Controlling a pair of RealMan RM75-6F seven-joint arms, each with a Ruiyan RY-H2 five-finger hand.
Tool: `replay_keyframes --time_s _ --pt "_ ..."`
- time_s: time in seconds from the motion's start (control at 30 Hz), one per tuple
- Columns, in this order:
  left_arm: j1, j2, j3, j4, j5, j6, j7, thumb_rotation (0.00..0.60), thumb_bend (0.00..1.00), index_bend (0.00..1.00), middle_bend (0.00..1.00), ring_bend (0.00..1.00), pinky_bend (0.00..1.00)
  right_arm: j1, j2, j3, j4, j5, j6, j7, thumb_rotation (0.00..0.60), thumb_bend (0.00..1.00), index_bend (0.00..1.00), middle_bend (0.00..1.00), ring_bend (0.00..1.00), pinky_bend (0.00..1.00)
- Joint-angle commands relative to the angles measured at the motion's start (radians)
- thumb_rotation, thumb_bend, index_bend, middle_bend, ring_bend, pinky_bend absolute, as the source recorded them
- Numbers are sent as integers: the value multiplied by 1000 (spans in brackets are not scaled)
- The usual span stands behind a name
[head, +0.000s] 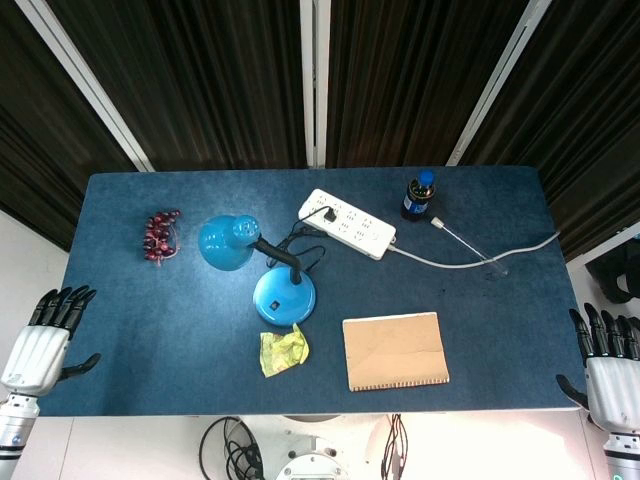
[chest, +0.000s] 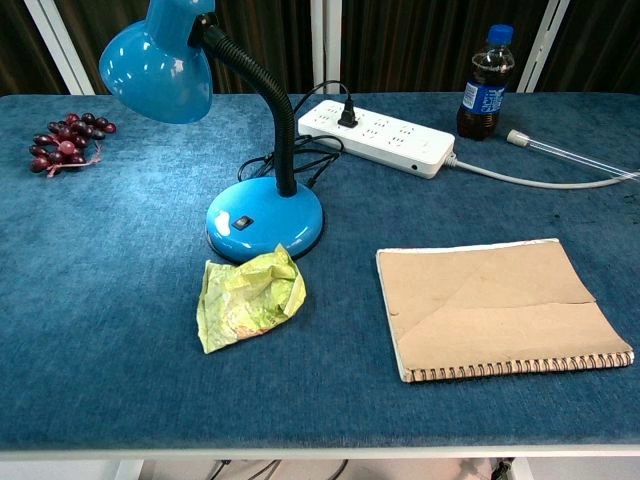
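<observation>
1. My left hand (head: 40, 345) hangs off the left edge of the bench (head: 120, 330), fingers apart and straight, grasping nothing.
2. My right hand (head: 610, 375) is off the right edge, near the front corner, fingers likewise spread and released. The chest view shows neither hand.
3. Well inward from my left hand is the crumpled yellow wrapper (chest: 248, 298), lying just in front of the blue desk lamp (chest: 262, 218) and nearly touching its round base.
4. Inward from my right hand is the brown spiral notebook (chest: 495, 305), shut and flat, its wire binding along the front edge.
5. Farther back: a bunch of dark red grapes (chest: 65, 140) at the far left, a white power strip (chest: 375, 135) with the lamp's black plug in it, and a cola bottle (chest: 485, 85) with a blue cap standing upright just beside the strip's right end.
6. As I read it, no step is under way yet; both hands are parked off the bench.
7. Any first move would call for a long reach inward over the edge, and for the wrapper, a careful pinch that keeps clear of the lamp base.
</observation>
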Motion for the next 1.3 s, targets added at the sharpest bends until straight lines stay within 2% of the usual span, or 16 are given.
replay_keyframes --time_s 0.03,0.37,0.53,0.73,0.83,0.97,1.17,1.3 --pt "0 -2 0 3 0 1 -1 600 155 54 38 0 39 -2 -4 6 -1 -1 -12 1 600 73 0 0 0 0" --pt "3 -3 1 -7 8 11 1 600 154 47 38 0 42 -16 -5 21 -4 -12 -23 22 600 73 0 0 0 0" --pt "-1 4 3 -25 21 13 -9 600 154 43 38 0 79 -22 11 27 -24 -13 -32 50 600 73 0 0 0 0" --pt "-30 0 23 -32 118 29 -71 600 184 64 83 0 78 -27 20 41 -30 -12 -34 68 600 73 0 0 0 0" --pt "-71 -1 31 -52 159 -12 -79 600 210 74 95 0 79 -30 26 48 -34 -11 -34 74 600 73 0 0 0 0" --pt "-154 -30 25 -107 193 -120 -32 600 213 74 98 0 79 -35 32 55 -35 -8 -33 81 600 73 0 0 0 0" --pt "-274 -117 -11 -144 172 -288 27 600 213 74 108 0 79 -43 36 65 -40 -1 -33 107 600 72 0 0 0 0" --pt "-323 -168 -30 -136 143 -350 45 600 213 74 109 0 79 -45 37 72 -37 6 -38 118 600 73 0 0 0 0"
